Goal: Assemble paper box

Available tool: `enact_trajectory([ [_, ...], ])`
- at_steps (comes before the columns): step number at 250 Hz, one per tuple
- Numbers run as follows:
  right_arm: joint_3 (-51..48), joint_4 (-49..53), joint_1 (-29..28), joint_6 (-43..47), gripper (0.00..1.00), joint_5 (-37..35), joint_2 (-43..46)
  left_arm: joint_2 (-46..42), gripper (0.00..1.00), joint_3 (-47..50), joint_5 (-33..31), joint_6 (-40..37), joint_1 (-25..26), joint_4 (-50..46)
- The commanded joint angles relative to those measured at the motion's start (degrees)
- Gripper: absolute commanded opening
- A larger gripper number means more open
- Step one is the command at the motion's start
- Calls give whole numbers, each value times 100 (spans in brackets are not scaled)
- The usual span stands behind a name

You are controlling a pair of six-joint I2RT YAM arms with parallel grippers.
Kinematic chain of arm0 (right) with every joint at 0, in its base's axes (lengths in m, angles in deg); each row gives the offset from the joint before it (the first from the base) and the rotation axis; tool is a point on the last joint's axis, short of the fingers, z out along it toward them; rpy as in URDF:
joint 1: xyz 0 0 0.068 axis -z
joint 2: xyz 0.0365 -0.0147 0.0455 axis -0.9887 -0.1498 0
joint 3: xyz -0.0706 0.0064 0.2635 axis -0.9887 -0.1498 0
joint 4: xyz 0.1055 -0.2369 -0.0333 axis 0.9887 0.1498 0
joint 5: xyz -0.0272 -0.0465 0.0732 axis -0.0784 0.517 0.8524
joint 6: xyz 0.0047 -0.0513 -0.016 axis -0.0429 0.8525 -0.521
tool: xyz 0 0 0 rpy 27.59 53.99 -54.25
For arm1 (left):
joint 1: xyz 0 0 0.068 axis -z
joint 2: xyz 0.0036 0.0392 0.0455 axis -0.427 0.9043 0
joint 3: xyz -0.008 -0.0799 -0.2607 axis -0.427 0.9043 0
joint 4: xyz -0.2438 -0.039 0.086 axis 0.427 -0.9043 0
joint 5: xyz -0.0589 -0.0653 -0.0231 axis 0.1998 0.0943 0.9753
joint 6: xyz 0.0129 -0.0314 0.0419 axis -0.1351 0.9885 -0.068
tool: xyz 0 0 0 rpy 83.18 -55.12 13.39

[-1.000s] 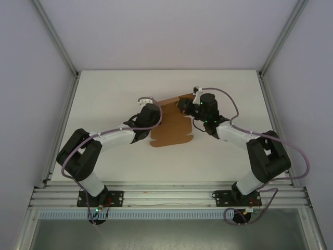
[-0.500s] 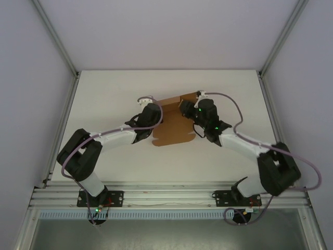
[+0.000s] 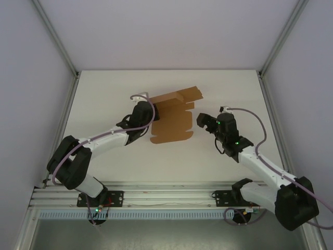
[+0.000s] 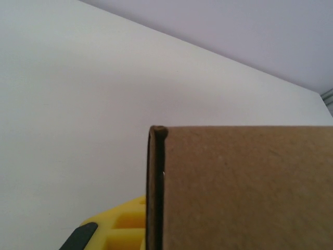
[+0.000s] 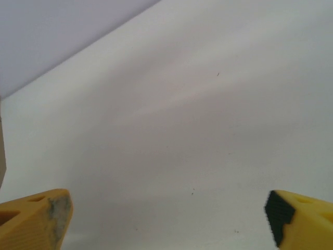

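Paper box (image 3: 171,122) seemingly lies lengthwise near-to-far; left gripper (image 3: 152,112) clamps it, right gripper (image 3: 200,120) gapes.

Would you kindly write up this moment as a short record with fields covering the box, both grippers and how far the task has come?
paper box: brown die-cut sheet lying mid-table, flaps spread, not yet box-shaped
left gripper: shut on the sheet's left edge
right gripper: open, empty, just right of the sheet and apart from it
table: white, bare beneath the right gripper
progress: assembly not done; only one arm has hold of the sheet
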Motion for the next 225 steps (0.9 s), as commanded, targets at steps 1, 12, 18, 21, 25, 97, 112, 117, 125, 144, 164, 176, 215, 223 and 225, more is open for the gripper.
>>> enact_trajectory([
  [1, 282, -504, 150, 170, 100, 213, -257, -140, 0, 112, 324, -119, 12, 351],
  [12, 331, -680, 239, 166, 100, 375, -397, -146, 0, 121, 383, -136, 18, 352],
  [18, 357, -754, 293, 153, 100, 482, -461, -153, 0, 123, 407, -152, 14, 363],
  [21, 374, -784, 314, 145, 100, 537, -477, -159, 0, 132, 421, -154, 18, 361],
  [25, 390, -807, 339, 144, 100, 618, -479, -166, 0, 137, 427, -163, 18, 369],
  [97, 689, -1097, 443, 262, 100, 1881, -902, -102, 0, 131, 217, -213, 18, 258],
  [112, 680, -1118, 441, 339, 100, 1993, -917, -36, 0, 109, 184, -222, 16, 243],
  [117, 673, -1123, 442, 354, 100, 2019, -936, -9, 0, 96, 186, -220, 17, 233],
  [125, 683, -1119, 446, 336, 100, 2052, -968, 32, 0, 69, 193, -216, 18, 221],
  [144, 714, -1180, 433, 311, 100, 2355, -1081, 113, 0, 26, 254, -202, 18, 198],
  [164, 715, -1476, 433, 183, 100, 2585, -1277, 160, 0, 26, 407, -207, 18, 301],
  [176, 732, -1693, 417, 92, 100, 2667, -1423, 173, 0, 24, 455, -186, 18, 360],
  [215, 879, -2355, 346, -231, 100, 3103, -2029, 282, 0, -18, 460, -44, 27, 417],
  [223, 888, -2544, 346, -355, 100, 3178, -2158, 299, 0, -35, 462, -23, 31, 417],
  [225, 890, -2582, 345, -385, 100, 3190, -2193, 301, 0, -36, 471, -14, 24, 421],
])
